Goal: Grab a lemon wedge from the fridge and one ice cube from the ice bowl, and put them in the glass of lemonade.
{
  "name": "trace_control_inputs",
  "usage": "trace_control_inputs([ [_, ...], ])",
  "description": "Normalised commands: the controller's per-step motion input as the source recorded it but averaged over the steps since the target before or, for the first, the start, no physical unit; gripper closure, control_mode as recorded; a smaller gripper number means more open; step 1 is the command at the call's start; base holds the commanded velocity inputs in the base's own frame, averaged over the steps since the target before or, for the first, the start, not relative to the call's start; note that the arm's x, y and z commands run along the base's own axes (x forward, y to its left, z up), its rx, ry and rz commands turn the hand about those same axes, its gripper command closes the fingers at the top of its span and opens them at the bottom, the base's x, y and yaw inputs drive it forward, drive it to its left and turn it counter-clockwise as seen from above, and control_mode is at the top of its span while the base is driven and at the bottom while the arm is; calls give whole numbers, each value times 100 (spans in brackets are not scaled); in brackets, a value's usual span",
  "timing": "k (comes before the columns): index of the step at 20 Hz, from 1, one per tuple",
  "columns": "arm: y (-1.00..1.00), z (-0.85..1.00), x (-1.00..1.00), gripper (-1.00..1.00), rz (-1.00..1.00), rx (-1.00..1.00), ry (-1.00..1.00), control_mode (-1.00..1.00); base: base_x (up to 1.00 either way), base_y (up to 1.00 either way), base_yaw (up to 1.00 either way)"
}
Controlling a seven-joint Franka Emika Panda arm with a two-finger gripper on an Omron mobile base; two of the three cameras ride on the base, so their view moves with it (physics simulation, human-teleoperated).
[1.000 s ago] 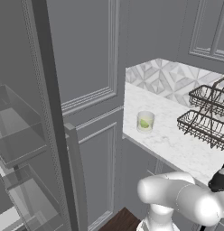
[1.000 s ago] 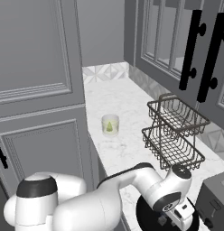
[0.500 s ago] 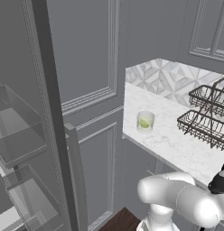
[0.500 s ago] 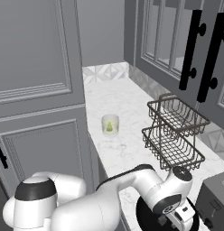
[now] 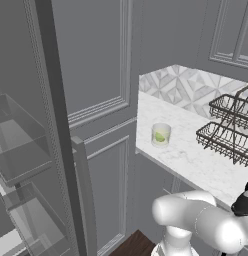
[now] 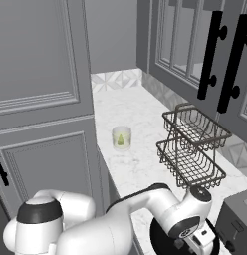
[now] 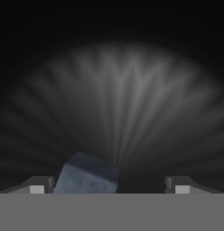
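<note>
Wedge (image 6: 120,141) sits in the glass (image 6: 121,138); fingers (image 7: 109,184) spread wide around the ice cube (image 7: 86,179), not yet clenched

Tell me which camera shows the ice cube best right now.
The hand view: the pale blue-grey ice cube sits between the open gripper fingertips, nearer one. The right base view shows the dark round ice bowl, mostly covered by the hand.

Grey panelled cabinets (image 5: 96,60) stand beside a white marble worktop (image 6: 140,149) with a patterned tile backsplash (image 5: 196,90). A two-tier wire rack (image 6: 192,147) sits on the worktop below wall cabinets (image 6: 195,45) with black handles (image 6: 211,55). A grey toaster (image 6: 237,224) stands at the near end. The floor (image 5: 136,246) is dark wood.
</note>
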Motion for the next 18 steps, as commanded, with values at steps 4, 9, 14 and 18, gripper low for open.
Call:
trace_control_inputs([
  [4,0,-11,0,-100,0,-1,-3,-100,0,0,0],
  [9,0,0,0,-100,0,0,0,-100,0,0,0],
  [14,0,0,0,100,0,0,0,-100,0,0,0],
  [18,0,0,0,100,0,0,0,-100,0,0,0],
])
